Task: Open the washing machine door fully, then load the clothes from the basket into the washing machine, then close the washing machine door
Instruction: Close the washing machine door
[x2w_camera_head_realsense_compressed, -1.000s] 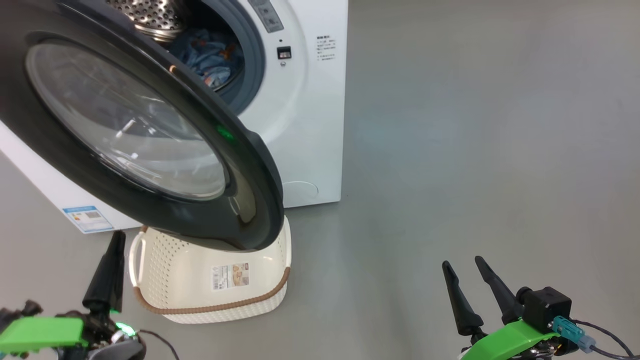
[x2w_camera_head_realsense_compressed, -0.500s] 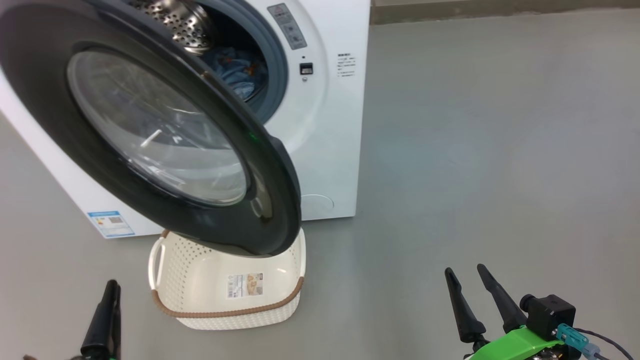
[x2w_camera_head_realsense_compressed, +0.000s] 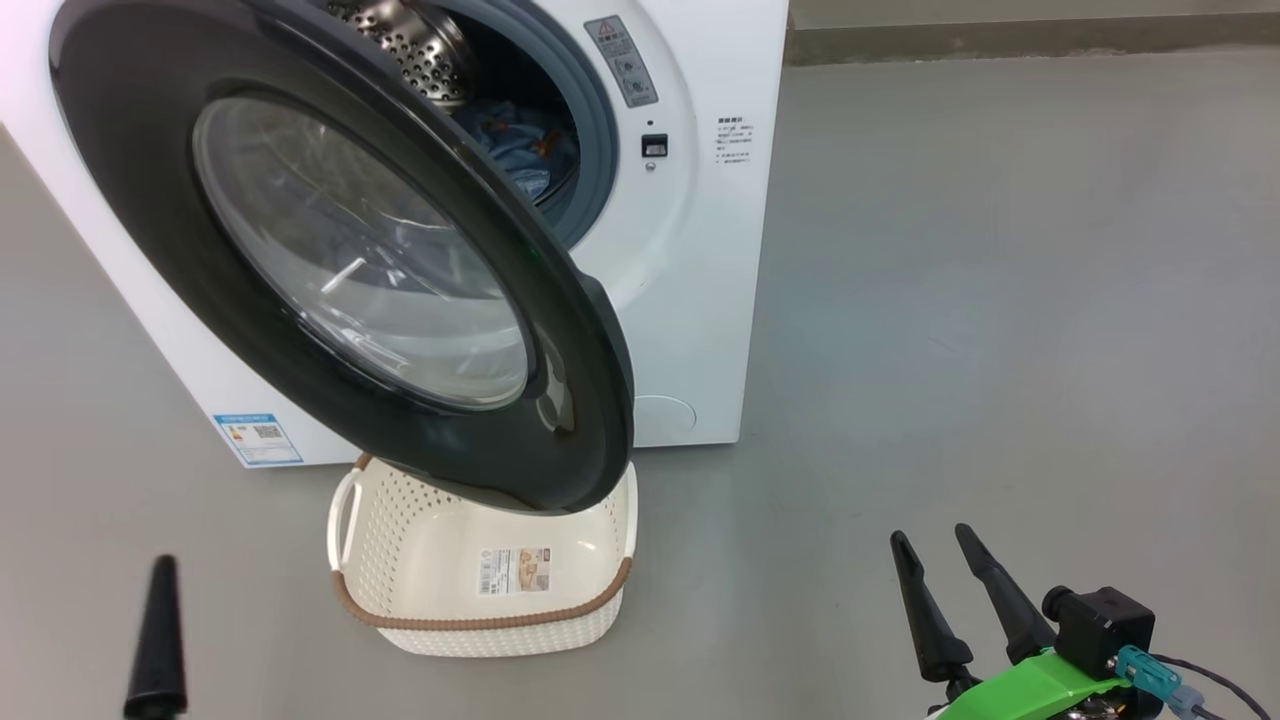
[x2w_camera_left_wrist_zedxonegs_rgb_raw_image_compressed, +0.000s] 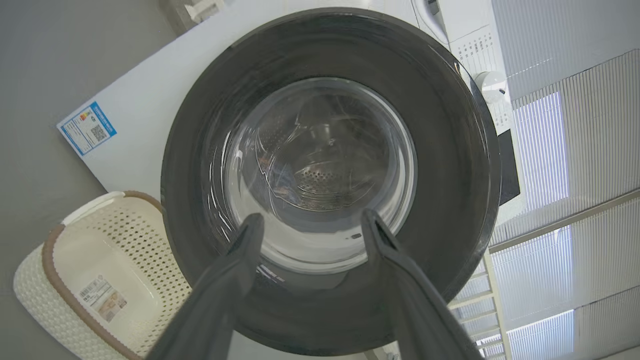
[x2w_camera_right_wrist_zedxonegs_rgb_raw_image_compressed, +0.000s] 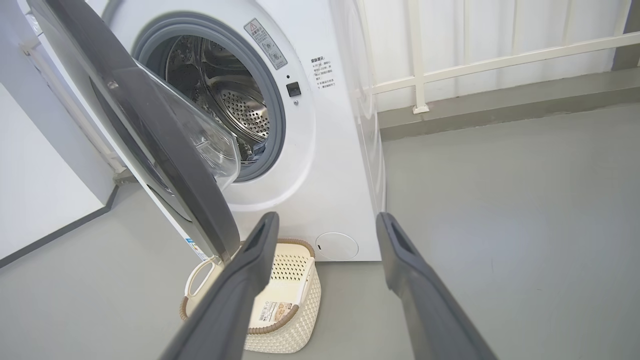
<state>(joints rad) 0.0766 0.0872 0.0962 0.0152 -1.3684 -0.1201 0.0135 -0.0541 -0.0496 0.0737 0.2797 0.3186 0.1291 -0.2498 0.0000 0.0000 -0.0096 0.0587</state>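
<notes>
Clothes lie bunched low inside the steel drum of the washing machine, a blue crumpled heap with no clear long axis, just past the grey gasket. The basket sits on the floor right against the machine's front. It is empty down to the label on its bottom, and its longer side runs along the machine's front. Loading therefore looks finished, with only the closing left.

The washing machine door stands about half open, hinged on the robot's left. Its free edge points out toward the robot and its lower rim hangs over the far part of the basket. Being round, it has no long axis; its outer face with the glass bowl is turned toward the left arm.

That probably explains the left gripper: it looks squarely at the outer glass, placed to push the door shut. Its two fingers are spread well apart with nothing between them, clear of the door.

The right gripper hovers low over bare floor, well to the right of the basket. Its fingers are also wide apart and empty, out of the door's swing.
</notes>
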